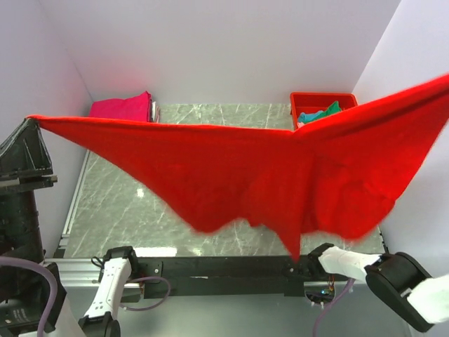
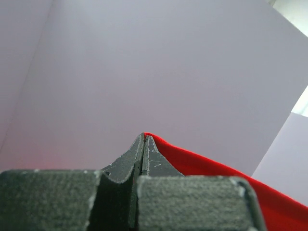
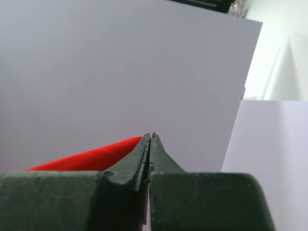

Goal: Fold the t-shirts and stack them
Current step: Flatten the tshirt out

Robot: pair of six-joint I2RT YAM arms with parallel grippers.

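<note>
Top view: large red t-shirt [image 1: 266, 175] up in the air, stretched wide from the left edge of the frame to the upper right corner, lower edge sagging in uneven points over the middle of the grey marble desk [image 1: 119, 203]. Left claw [image 1: 31, 121] at the left edge, black, pinching the shirt's left corner. Right corner of the shirt leaving the frame at the upper right edge. Behind the cloth, at upper left, a magenta t-shirt [image 1: 123, 107] lying flat on the desk close to the pale wall [image 1: 224, 49]. Right of centre at the top, a red bin [image 1: 323, 98] with teal and green t-shirts [image 1: 319, 114] bunched inside, its near side hidden by the red cloth. Along the bottom edge, a black rail [image 1: 224, 268] with the arm bases on it. Left wrist view: left claw [image 2: 144, 138] low in the centre, jaws pressed together with no gap showing, gripping a corner of the red t-shirt [image 2: 216, 173]. Cloth running from the tips down to the lower right edge, taut and smooth, with the pale wall [image 2: 144, 62] filling the rest of the frame. Right wrist view: right claw [image 3: 150, 138] low in the centre, jaws likewise closed tight, clamped on a corner of the red t-shirt [image 3: 91, 156]. Cloth trailing from the tips to the lower left, pale wall [image 3: 120, 62] beyond.
</note>
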